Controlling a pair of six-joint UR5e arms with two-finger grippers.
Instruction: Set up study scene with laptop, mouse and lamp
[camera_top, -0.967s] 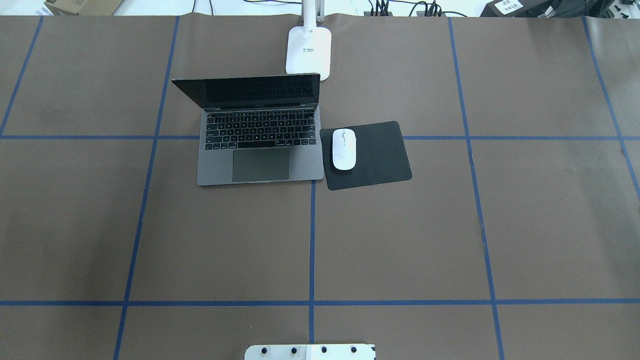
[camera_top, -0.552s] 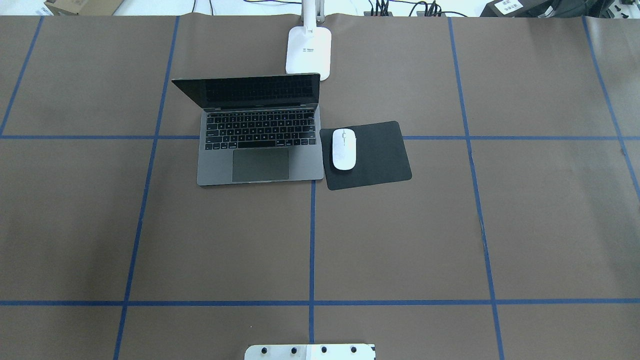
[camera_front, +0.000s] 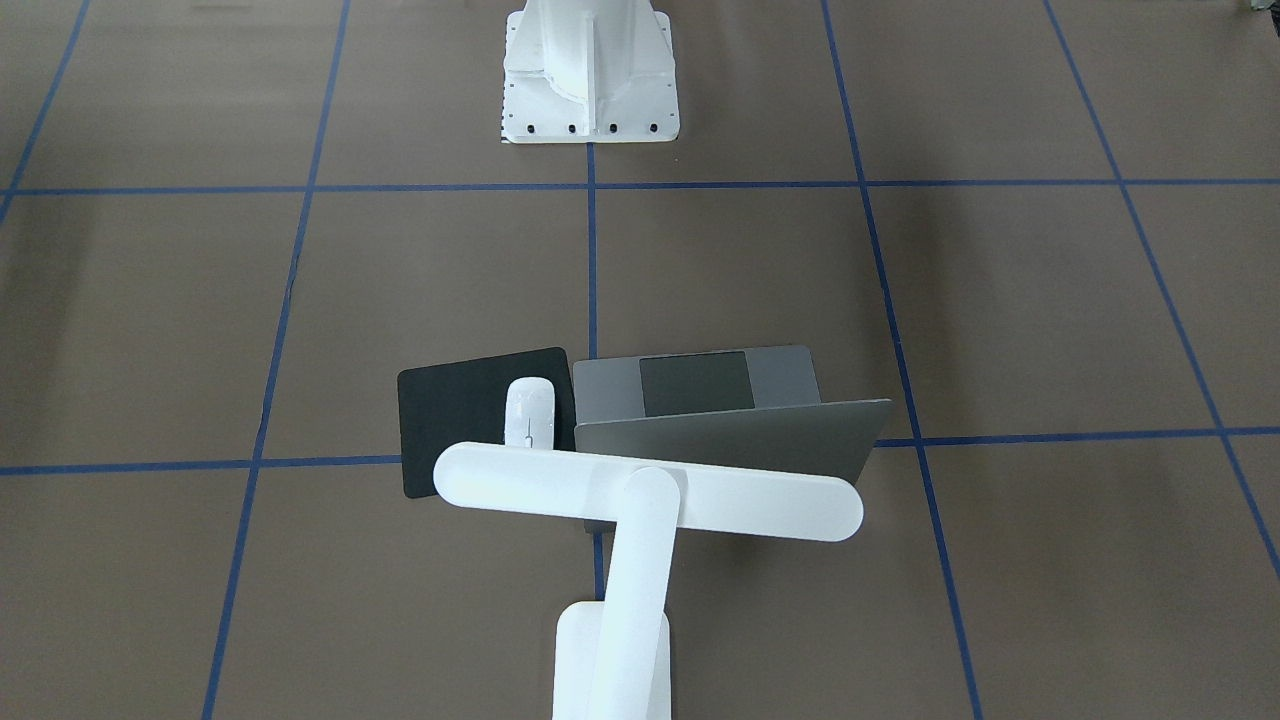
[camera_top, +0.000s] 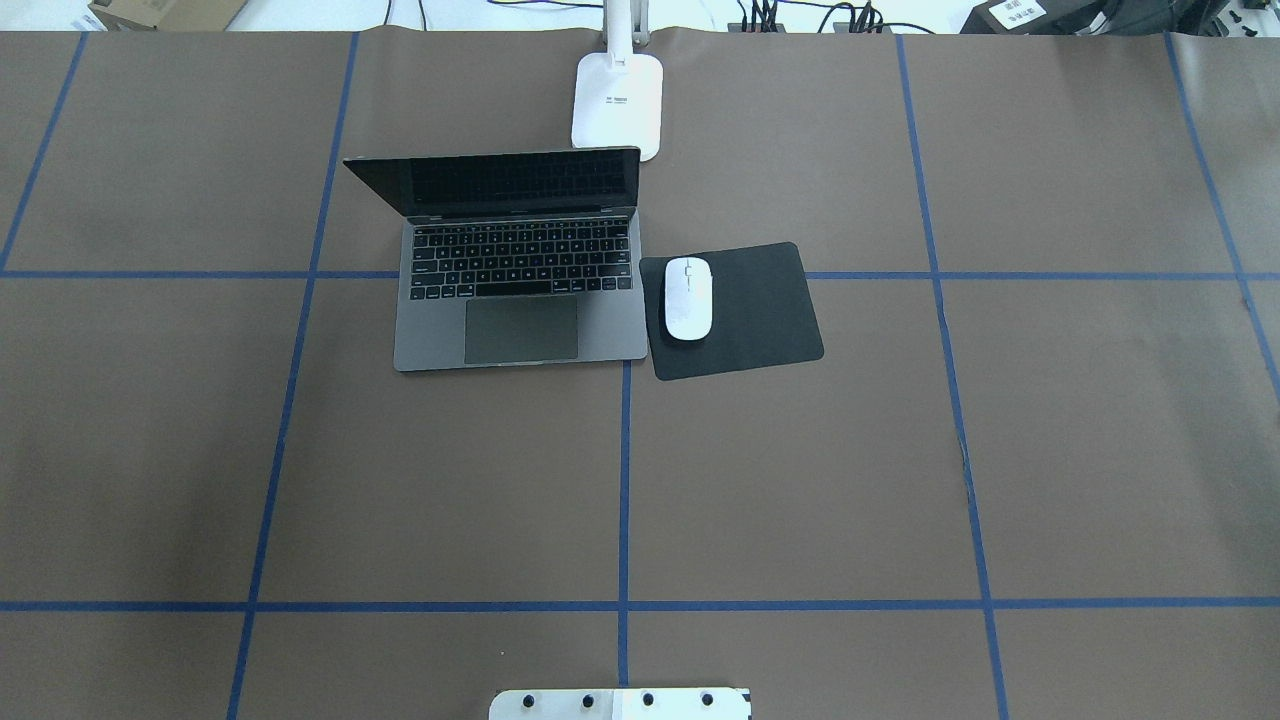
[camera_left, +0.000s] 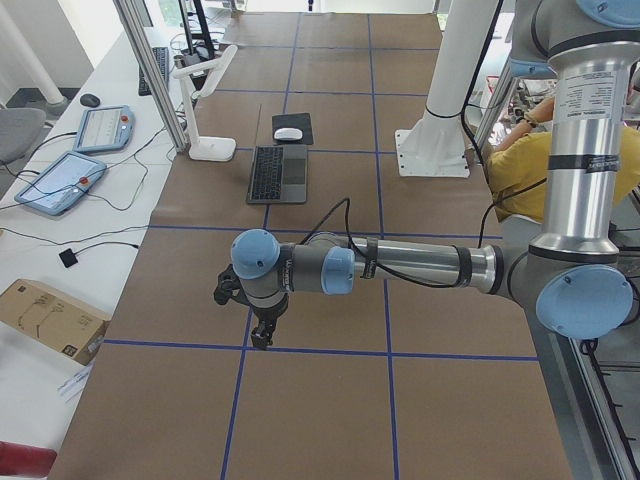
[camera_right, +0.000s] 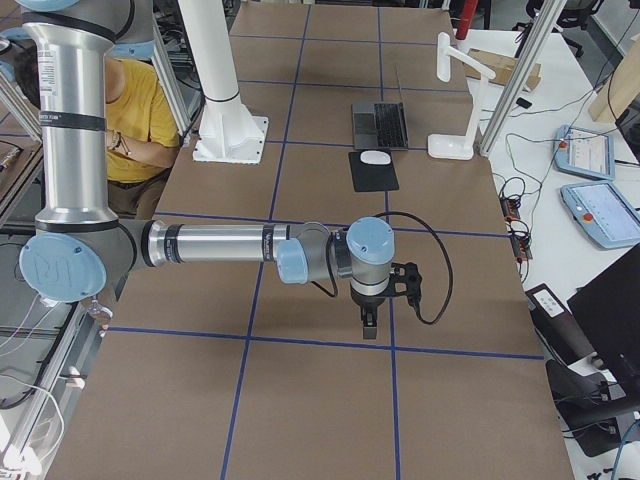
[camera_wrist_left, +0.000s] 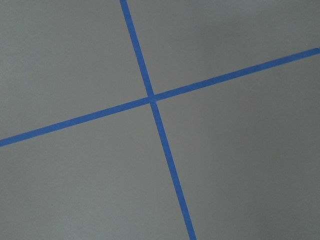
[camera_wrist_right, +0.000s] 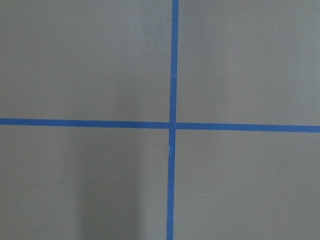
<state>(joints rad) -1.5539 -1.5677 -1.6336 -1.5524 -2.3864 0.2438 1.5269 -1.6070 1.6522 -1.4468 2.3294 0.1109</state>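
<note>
The grey laptop (camera_top: 520, 290) stands open at the table's far middle, screen facing the robot. The white mouse (camera_top: 688, 298) lies on the left part of a thin black pad (camera_top: 760, 310) just right of the laptop. The white lamp's base (camera_top: 617, 105) stands behind the laptop, and its bar head (camera_front: 650, 490) hangs over the lid. My left gripper (camera_left: 262, 340) and right gripper (camera_right: 369, 328) hang high over bare table at opposite ends, far from these things. They show only in the side views, so I cannot tell if they are open or shut.
The white ribbed pedestal (camera_front: 590, 70) stands bolted at the robot's side of the table. Blue tape lines (camera_top: 622, 480) grid the brown cover. A person in yellow (camera_right: 140, 110) sits beside the robot. Tablets (camera_left: 60, 180) and a cardboard box (camera_left: 45, 315) lie on the side bench.
</note>
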